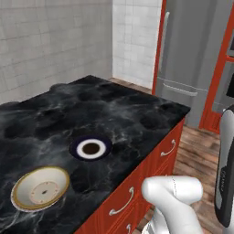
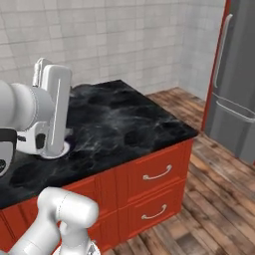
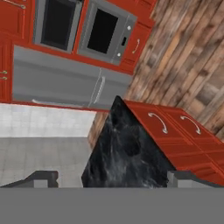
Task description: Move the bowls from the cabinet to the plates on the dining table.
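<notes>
A cream bowl [image 1: 40, 188] with an ochre rim and a dotted ring rests on the black marble dining table [image 1: 114, 109] near its front left. A thin pale edge peeks out beneath it. A little to its right lies the blue-rimmed plate [image 1: 90, 148], with nothing on it; the arm partly hides this plate [image 2: 68, 145] in the right base view. My gripper [image 3: 113, 179] is open and holds nothing; its fingertips [image 3: 43, 178] stand far apart above a corner of the table [image 3: 127, 148]. The cabinet is out of view.
A steel fridge [image 1: 192, 55] stands beyond the table's far end, with two built-in ovens [image 3: 107, 33] set in red fronts. Red drawers [image 2: 157, 174] with silver handles face a wooden floor [image 2: 214, 199]. Tiled walls [image 1: 55, 41] close off the back.
</notes>
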